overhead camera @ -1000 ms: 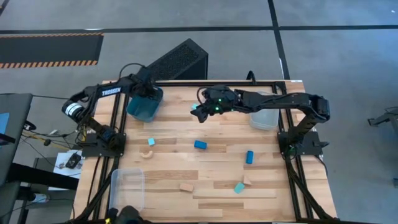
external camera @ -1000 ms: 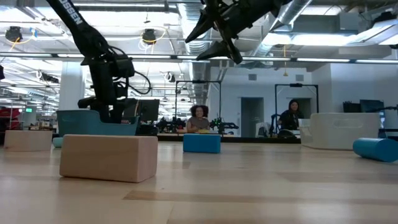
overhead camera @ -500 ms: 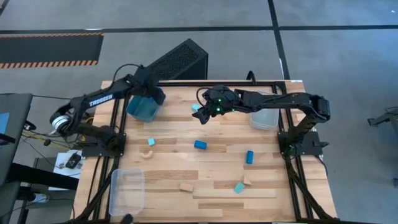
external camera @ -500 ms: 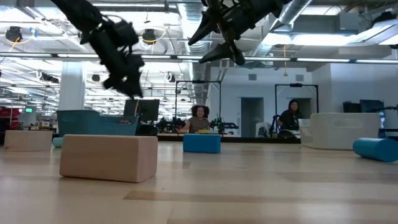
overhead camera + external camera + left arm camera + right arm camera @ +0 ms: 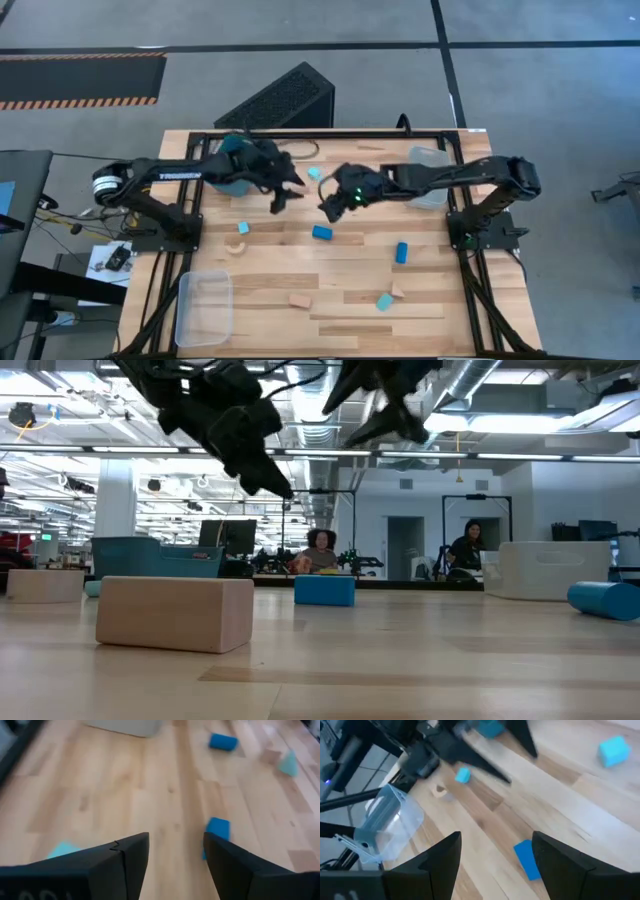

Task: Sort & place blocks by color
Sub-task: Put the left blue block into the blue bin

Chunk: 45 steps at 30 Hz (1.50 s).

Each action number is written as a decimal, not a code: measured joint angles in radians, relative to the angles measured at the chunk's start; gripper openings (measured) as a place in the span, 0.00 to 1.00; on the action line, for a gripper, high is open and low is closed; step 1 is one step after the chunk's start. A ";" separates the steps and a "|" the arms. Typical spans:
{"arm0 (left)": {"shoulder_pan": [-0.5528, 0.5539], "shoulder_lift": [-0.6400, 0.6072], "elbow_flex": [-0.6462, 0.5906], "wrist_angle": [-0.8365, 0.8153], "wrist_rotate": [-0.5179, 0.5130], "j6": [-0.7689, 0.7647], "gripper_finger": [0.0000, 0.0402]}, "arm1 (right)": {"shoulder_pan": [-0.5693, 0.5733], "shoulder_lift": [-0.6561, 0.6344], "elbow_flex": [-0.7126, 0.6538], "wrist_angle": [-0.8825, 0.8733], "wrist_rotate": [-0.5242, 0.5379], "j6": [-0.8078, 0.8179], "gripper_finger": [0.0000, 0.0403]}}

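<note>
Wooden planks make up the table, seen from above with most blocks loose on it. A dark blue block lies mid-table, a dark blue bar to its right, and a cyan cube and tan arch to its left. A cyan wedge and two tan blocks sit nearer the front, with one cyan block near the back between the arms. The teal bin stands at the back left, a clear bin at the back right and another clear bin at the front left; I cannot see what they hold. By my judgement, sorting is barely under way.

At table height, a tan block stands close, the dark blue one behind it; both arms hang above, touching nothing. People sit in the room beyond.

On the left wrist, the left gripper shows its fingers parted and empty, with the dark blue block just beyond them.

On the right wrist, the right gripper is spread wide and empty over the dark blue block.
</note>
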 joint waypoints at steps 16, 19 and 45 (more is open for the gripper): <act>-0.234 0.310 0.001 0.224 -0.065 0.009 0.47 | 0.064 -0.203 0.001 -0.399 0.196 -0.026 0.66; -0.257 0.357 0.000 0.252 -0.156 -0.006 0.53 | 0.100 -0.178 0.002 -0.417 0.205 -0.024 0.66; -0.255 0.358 0.120 0.009 -0.289 -0.287 0.10 | 0.035 -0.168 0.002 -0.301 0.124 -0.273 0.66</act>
